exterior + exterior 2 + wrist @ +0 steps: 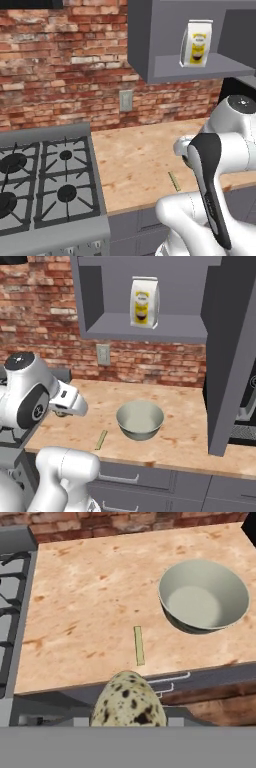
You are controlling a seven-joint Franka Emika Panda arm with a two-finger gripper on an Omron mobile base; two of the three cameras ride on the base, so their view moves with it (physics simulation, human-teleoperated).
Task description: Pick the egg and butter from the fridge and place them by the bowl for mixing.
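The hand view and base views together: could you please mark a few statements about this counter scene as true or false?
1. A speckled egg sits at the gripper. True.
2. The bowl holds butter. False: it is empty.
3. A thin pale stick lies on the counter, apart from the bowl. True.
4. The stick lies on the stove. False: on the counter.
5. A yellow-labelled bag stands on the shelf. True.

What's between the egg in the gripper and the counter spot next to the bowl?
Only a thin stick. In the hand view the speckled egg sits at the gripper, out past the counter's front edge. The bare counter runs up to the bowl; only a thin yellowish stick lies flat there, left of the bowl.
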